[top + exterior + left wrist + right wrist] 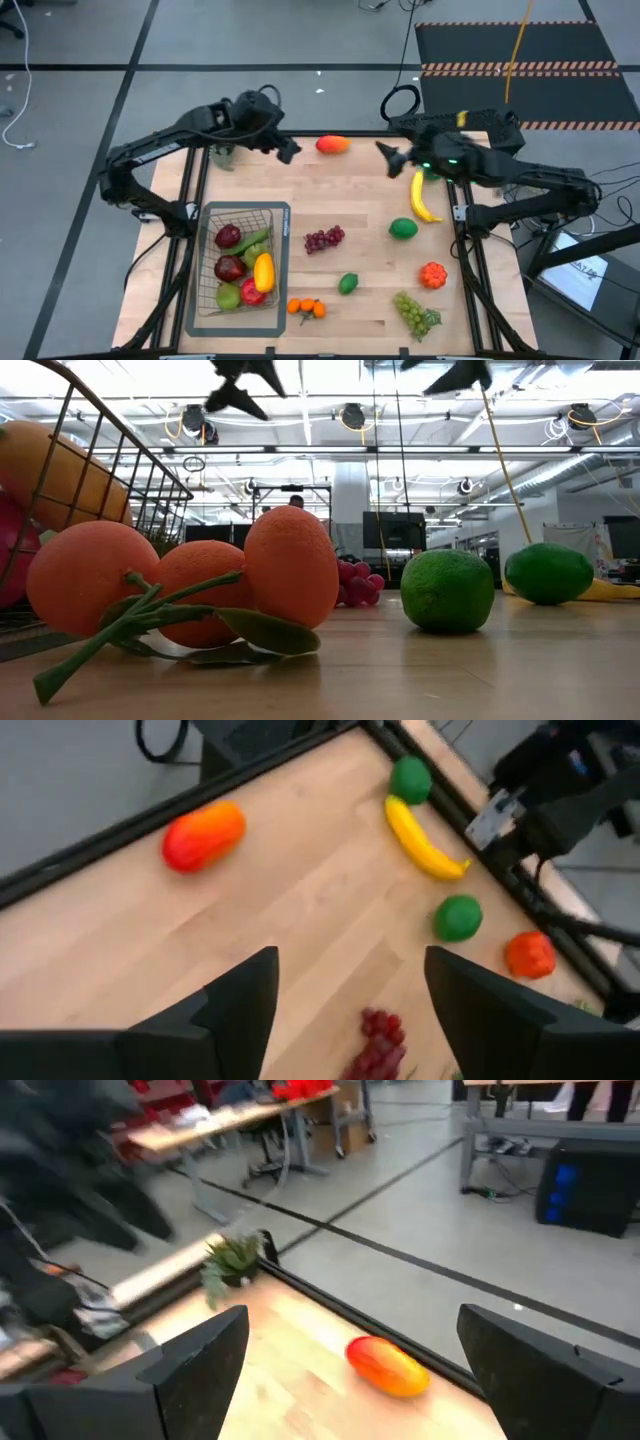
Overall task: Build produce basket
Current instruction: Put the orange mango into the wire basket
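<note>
The basket (245, 312) sits on the near left of the desk (360, 190) with apples, a pear and a yellow fruit already in it; much produce lies outside, the mango (333, 145) at the far edge among it. Both hands hang spread wide and empty above the far side, the left hand (283, 150) just left of the mango, the right hand (388, 157) to its right; if both reach for it they may collide, or nudge the rounded mango off the desk's edge.
</note>
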